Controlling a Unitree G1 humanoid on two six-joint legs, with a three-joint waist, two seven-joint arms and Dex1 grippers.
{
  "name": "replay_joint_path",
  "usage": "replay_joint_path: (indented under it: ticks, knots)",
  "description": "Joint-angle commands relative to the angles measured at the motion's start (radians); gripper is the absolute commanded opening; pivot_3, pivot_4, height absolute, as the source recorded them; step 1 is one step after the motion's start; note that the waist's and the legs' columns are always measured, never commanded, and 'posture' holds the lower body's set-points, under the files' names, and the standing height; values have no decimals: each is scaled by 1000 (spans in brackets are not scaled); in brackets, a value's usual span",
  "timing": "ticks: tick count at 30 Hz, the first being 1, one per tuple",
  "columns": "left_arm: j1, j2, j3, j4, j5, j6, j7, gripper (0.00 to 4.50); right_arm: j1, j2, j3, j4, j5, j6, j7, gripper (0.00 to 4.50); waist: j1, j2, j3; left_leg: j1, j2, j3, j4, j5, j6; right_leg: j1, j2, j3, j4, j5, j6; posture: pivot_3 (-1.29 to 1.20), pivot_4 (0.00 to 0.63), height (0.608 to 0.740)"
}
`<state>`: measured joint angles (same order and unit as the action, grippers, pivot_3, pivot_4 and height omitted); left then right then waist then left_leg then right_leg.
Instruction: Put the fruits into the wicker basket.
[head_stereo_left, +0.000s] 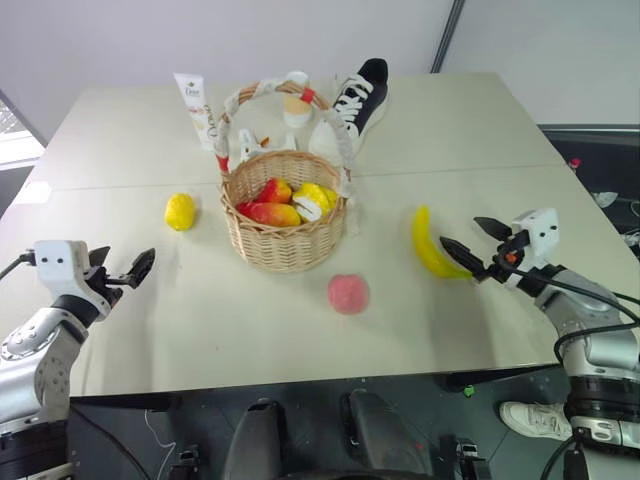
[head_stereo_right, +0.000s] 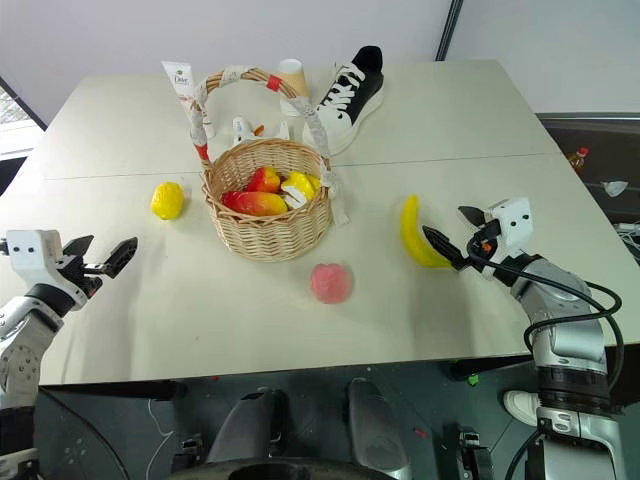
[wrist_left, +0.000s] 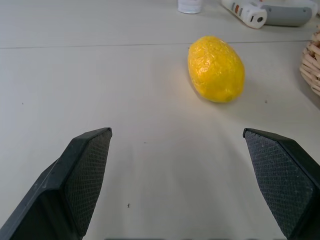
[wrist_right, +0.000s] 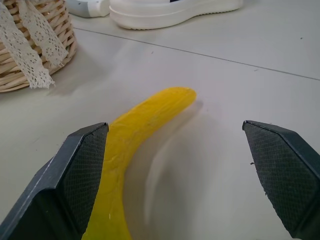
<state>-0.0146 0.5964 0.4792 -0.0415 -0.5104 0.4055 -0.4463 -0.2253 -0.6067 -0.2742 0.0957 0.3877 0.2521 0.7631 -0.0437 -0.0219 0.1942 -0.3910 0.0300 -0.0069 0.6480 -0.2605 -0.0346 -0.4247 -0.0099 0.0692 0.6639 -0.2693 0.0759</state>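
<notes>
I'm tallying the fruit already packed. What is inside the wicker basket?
Inside the wicker basket lie red-yellow mango-like pieces and a yellow fruit beside them. Anything beneath that top layer is covered by the fruit and the woven wall.

A wicker basket (head_stereo_right: 265, 205) is sitting on a pale table (head_stereo_right: 420, 120), holding red-yellow fruits (head_stereo_right: 258, 199). A lemon (head_stereo_right: 167, 200) is lying just left of the basket, a peach (head_stereo_right: 331, 283) in front, a banana (head_stereo_right: 415, 233) to its right. The right gripper (head_stereo_right: 457, 232) is reaching open-fingered beside the banana.
</notes>
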Motion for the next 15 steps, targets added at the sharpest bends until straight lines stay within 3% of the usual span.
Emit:
replay_joint_path:
  ticks: [1,7,15]
  knots:
    - [-18,2,14,-25,2,-11,2,4500,-7,-1,-15,-25,15,-21,3,4477,0,0,0,0,0,0,0,0,0,0,0,0,0,0,0,0,150,740]
    - [-63,-5,-4,-1,5,14,3,4500,-10,9,9,-102,24,1,0,4477,-2,0,0,0,0,0,0,0,0,0,0,0,0,0,0,0,150,740]
    - [-145,31,-81,-61,26,88,-4,4500,-42,-51,68,-342,130,162,77,4477,0,0,0,0,0,-1,0,0,0,0,0,0,1,0,0,0,150,740]
